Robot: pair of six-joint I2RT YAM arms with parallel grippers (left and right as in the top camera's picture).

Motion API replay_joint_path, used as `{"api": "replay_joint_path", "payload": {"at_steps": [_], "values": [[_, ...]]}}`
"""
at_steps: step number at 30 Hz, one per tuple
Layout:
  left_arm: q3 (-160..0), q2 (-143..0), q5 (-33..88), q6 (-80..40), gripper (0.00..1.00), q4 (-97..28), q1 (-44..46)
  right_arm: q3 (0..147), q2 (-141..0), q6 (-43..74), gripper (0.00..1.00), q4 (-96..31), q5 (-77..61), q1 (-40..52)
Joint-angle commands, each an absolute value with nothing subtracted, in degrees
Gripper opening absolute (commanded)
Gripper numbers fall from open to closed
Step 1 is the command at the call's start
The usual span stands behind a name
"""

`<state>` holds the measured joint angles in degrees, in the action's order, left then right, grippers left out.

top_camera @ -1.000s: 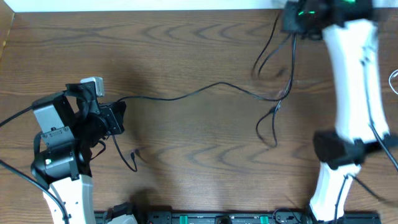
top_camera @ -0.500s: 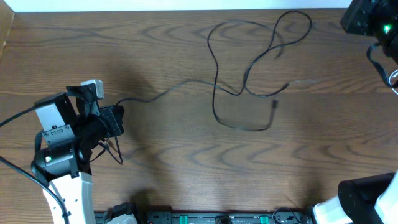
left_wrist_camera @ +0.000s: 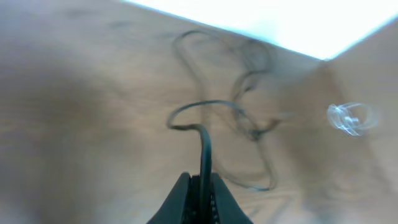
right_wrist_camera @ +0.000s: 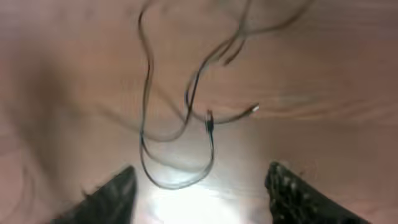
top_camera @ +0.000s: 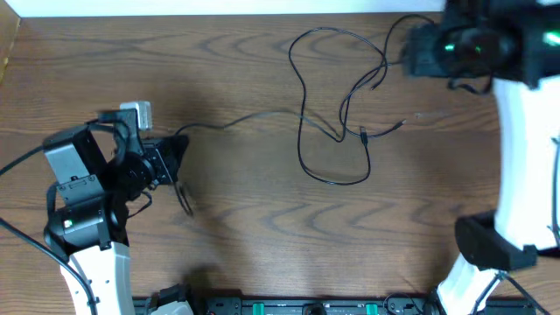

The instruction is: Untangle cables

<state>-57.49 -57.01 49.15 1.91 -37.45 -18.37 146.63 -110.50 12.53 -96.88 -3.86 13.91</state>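
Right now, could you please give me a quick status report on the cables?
Left claw shut on cable. Right claw open, empty, near its loops. Loops cross, not yet untangled. Nothing else in the way.

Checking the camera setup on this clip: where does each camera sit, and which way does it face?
Overhead: above the table, looking straight down; left gripper and right gripper show.
Left wrist: raised, looking forward along its shut fingers, which hold the cable.
Right wrist: raised, looking down between open fingers.
Shared: all three see the cable's loops.
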Motion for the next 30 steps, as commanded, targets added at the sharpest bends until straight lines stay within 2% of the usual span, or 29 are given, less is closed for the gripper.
{"api": "replay_joint_path", "payload": {"at_steps": [1, 4, 10, 17, 30], "values": [[-57.4, -56.8, 67.2, 2.8, 0.08, -33.5, -18.6, 143.0, -112.8, 3.2, 0.79, -97.3, -12.0, 17.0], [-57.4, -56.8, 70.5, 2.8, 0.08, -29.7, -18.6, 139.5, -114.5, -2.3, 0.86, -97.1, -12.0, 19.5], [-57.4, -56.8, 64.9, 2.7, 0.09, -28.0, -18.6, 134.0, -116.4, -5.5, 0.99, -94.2, -9.2, 22.3], [-57.4, -56.8, 63.3, 2.8, 0.10, -27.9, -18.6, 126.5, -116.5, -6.1, 0.99, -91.0, -7.0, 22.6], [-57.4, -56.8, 63.3, 2.8, 0.09, -27.9, -18.6, 109.6, -116.5, -16.4, 0.99, -77.2, -8.1, 26.0]]}}
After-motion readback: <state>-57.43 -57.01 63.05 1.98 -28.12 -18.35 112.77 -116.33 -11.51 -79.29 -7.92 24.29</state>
